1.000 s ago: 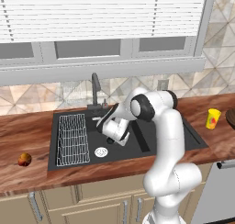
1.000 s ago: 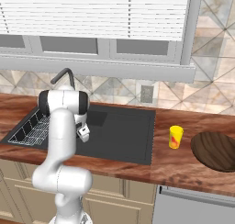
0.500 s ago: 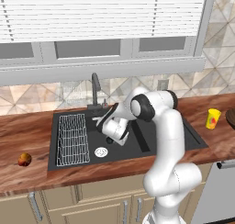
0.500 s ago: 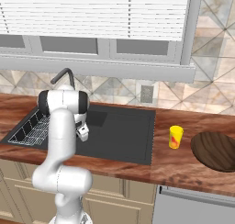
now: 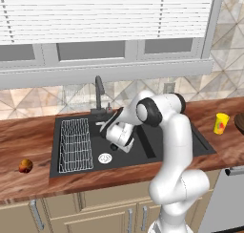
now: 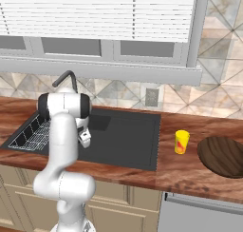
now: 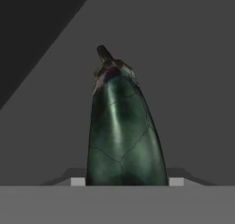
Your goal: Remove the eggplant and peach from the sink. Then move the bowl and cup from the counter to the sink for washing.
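Pincer [image 5: 113, 146]: low in the basin of the large black rectangular sink [image 5: 181, 136], clamped on the small dark blackish-green eggplant [image 7: 123, 131], stem end pointing away.
Round orange-red peach [image 5: 25, 166]: on the brown wooden worktop [image 5: 28, 136], left of the sink.
Small yellow cylindrical cup [image 6: 181, 142]: on the worktop between the sink and the wide brown wood-grain bowl [image 6: 223, 155].
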Available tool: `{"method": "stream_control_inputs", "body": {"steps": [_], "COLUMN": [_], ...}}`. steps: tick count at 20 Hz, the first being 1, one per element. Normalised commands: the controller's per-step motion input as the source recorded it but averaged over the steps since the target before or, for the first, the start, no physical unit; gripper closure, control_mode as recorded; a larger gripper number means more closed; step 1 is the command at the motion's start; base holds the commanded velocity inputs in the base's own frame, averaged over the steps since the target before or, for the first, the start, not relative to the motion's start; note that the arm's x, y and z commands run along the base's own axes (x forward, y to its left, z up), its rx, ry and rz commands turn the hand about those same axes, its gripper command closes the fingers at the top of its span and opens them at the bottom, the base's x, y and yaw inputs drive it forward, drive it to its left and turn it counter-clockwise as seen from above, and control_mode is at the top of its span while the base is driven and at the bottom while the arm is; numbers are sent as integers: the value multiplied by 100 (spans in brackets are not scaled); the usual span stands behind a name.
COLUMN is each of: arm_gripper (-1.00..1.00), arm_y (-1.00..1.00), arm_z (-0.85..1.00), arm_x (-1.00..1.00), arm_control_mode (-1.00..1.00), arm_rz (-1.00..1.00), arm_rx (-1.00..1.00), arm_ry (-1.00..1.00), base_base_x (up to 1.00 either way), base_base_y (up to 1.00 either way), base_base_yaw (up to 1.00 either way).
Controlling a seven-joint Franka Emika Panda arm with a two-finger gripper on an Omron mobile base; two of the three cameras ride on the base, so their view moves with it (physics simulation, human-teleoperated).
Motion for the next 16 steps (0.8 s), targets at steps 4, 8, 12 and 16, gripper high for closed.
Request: {"method": "stream_control_inputs", "body": {"steps": [4,8,12,16], "arm_gripper": [100,100,100,100], "arm_y": [0,0,0,0], "arm_z": [0,4,8,7], "arm_x": [-13,-11,-15,-14], "arm_control_mode": [-100,-100,-100,-100], "arm_rz": [-3,-3,-3,-4], "arm_rx": [0,0,0,0], "arm_ry": [0,-3,-10,-7], "base_base_x": [0,0,0,0], "base_base_y": [0,0,0,0], "base_base_yaw": [0,0,0,0]}}
